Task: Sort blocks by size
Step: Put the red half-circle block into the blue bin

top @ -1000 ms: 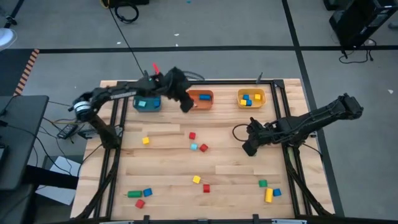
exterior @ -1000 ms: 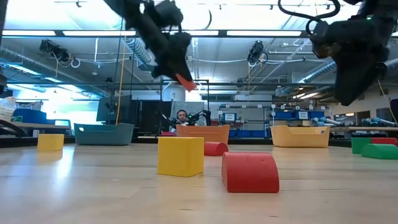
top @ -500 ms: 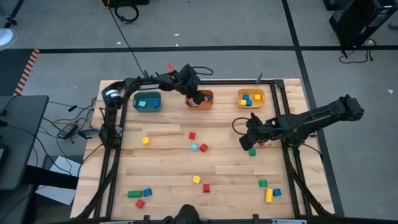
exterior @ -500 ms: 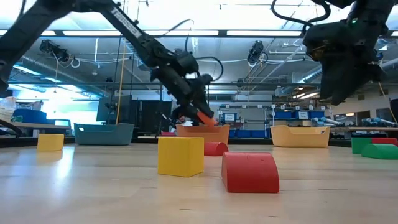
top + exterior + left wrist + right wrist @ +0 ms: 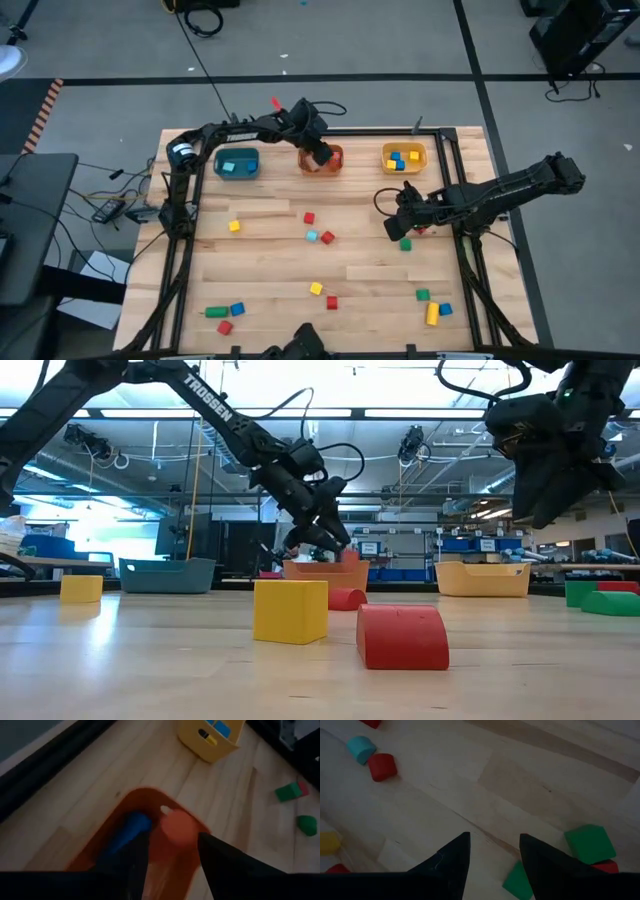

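Left gripper over orange bin at far edge, fingers parted, empty; orange block below in bin. Right gripper parted, empty, above green block.

Right gripper jaws parted over table; green blocks near, red block far.

Pale matt wood table; painted blocks.
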Robot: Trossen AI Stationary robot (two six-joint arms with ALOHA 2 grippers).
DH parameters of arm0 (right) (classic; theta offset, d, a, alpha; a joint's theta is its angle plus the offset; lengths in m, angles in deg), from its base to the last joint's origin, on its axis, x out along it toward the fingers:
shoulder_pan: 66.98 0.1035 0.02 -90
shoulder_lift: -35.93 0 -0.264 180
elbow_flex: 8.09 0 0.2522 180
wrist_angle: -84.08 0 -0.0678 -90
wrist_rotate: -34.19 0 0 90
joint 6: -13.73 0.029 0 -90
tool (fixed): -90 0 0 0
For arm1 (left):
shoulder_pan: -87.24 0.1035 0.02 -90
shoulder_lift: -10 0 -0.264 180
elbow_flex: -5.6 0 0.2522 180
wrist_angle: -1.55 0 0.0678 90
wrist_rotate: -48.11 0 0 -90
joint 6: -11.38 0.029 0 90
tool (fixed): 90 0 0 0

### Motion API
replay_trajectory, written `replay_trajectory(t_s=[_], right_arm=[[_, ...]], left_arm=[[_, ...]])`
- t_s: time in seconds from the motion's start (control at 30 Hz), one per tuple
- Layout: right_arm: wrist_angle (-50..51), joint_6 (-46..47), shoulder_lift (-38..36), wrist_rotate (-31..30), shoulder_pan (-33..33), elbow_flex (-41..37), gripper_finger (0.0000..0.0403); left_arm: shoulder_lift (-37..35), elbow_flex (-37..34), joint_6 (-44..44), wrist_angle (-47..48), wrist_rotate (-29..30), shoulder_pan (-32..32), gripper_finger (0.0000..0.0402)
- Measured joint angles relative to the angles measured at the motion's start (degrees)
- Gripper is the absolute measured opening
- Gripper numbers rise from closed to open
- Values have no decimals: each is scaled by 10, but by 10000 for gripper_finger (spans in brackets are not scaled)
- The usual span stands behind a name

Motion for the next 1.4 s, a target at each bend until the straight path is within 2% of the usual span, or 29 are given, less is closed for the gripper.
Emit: replay_trajectory(t_s=[0.1, 0.23, 0.4, 0.63, 0.73, 0.87, 1.13, 1.23, 1.4], right_arm=[[0, 0, 0, 0, 0, 0, 185], [0, 0, 0, -1, 0, 0, 185], [-1, -3, 0, -2, 0, 0, 185], [-4, -34, 0, -2, 1, 0, 185], [-5, -44, 0, -2, 2, 0, 185], [-13, -60, 0, 0, 4, 0, 185], [-17, -84, 0, 0, 27, 0, 185], [-19, -94, 0, 1, 36, 0, 185], [-25, -114, 0, 1, 45, 0, 185]], left_arm=[[-8, 0, 2, 22, 10, -1, 178], [-37, 0, -2, 53, 77, -4, 173], [-99, 0, -4, 89, 169, -18, 165], [-199, 0, -3, 159, 185, -49, 162], [-238, -4, -15, 206, 251, -75, 162], [-297, -45, -70, 225, 346, -126, 162], [-402, -180, -231, 223, 430, -253, 162], [-424, -211, -308, 225, 479, -322, 161], [-416, -215, -418, 243, 564, -445, 149]])
